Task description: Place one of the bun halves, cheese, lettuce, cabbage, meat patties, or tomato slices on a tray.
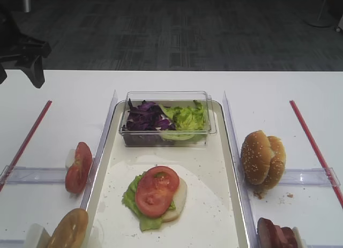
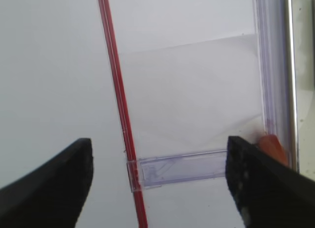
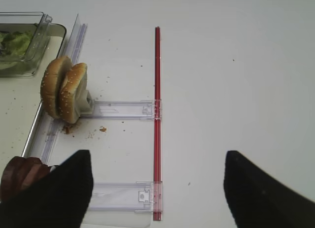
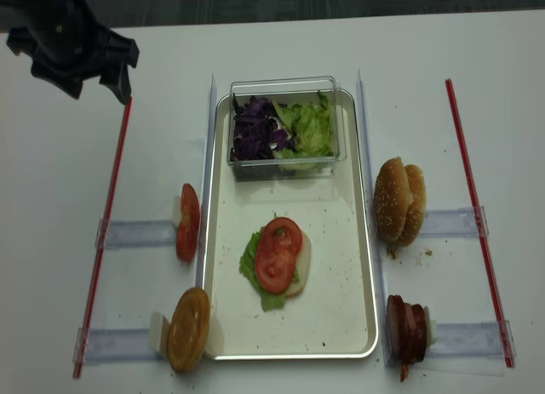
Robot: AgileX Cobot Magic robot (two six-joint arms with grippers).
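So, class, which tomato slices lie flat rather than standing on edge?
The tomato slices on the tray, atop lettuce; the others stand on edge left of it.

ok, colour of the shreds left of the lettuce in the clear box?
Dark purple cabbage, clearest in the exterior high view.

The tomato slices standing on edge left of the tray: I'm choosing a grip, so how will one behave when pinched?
The tomato slices look glossy and wet, so probably slippery. They are thin and look soft, so one would likely sag or tear under a hard pinch. Standing on edge against a white block, they may topple if nudged.
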